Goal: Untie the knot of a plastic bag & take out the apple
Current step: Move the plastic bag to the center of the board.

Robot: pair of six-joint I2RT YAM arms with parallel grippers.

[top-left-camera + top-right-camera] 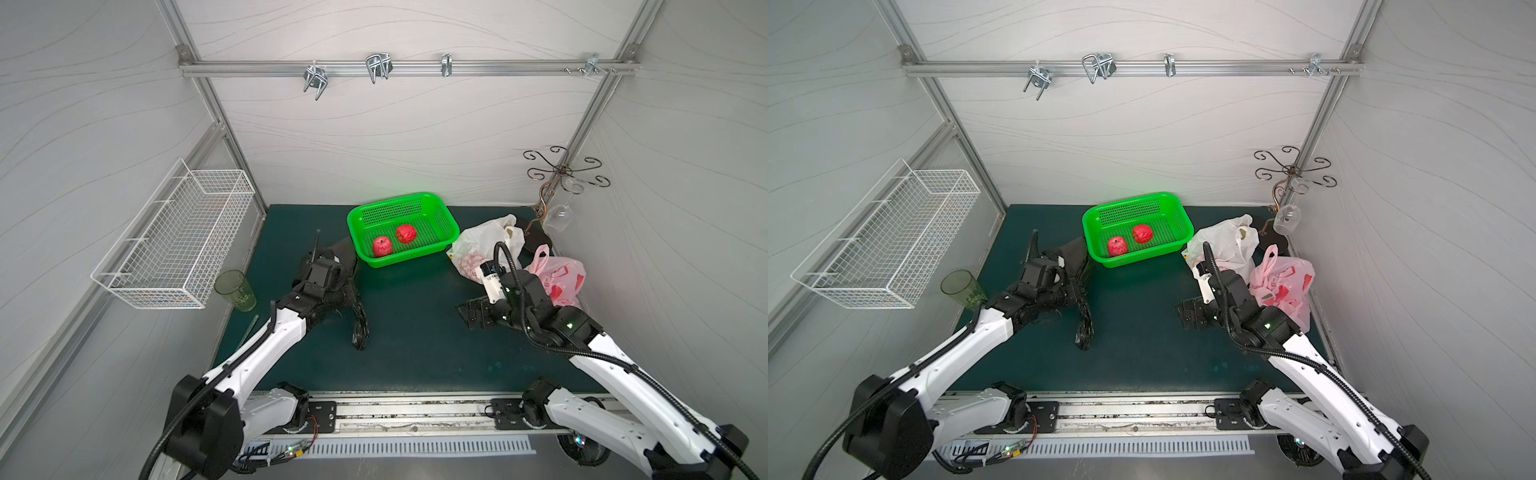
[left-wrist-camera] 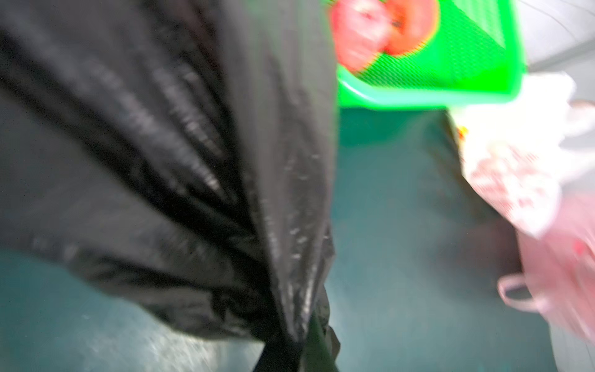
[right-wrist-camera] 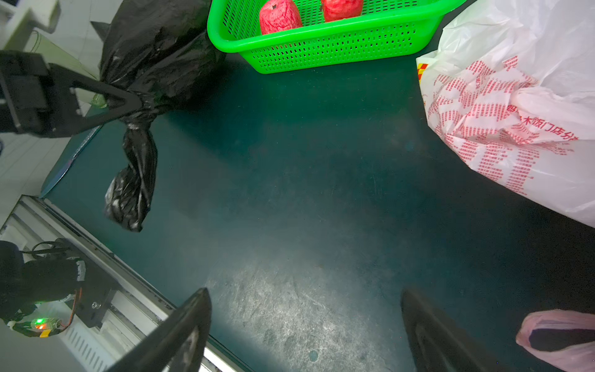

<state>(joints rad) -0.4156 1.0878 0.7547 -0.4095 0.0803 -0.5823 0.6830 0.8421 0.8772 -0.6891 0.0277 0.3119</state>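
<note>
Right wrist view: left gripper [image 3: 133,100] pinched shut on the gathered neck of the black plastic bag [image 3: 161,51], just beside the green basket [image 3: 322,48] holding 2 red apples [image 3: 280,17]. Its twisted tail [image 3: 138,174] runs lengthwise from the grip toward the front edge of the mat [image 3: 322,193]. Across the mat, well apart, the right gripper [image 3: 304,299] hangs empty, jaws wide. Film thin, crinkled, glossy, opaque; contents hidden.

A black bag [image 3: 154,48]; green perforated basket [image 1: 399,211]; red apples [image 1: 382,246]; white bag [image 3: 502,106], red print; pink bag [image 1: 561,278]; dark green desk [image 1: 415,332].

White-shelled arms [image 1: 266,345], black joints [image 1: 208,419], ribbed black cables [image 1: 512,261], black triangular pincer fingers [image 3: 193,322], green status light [image 1: 570,325].
</note>
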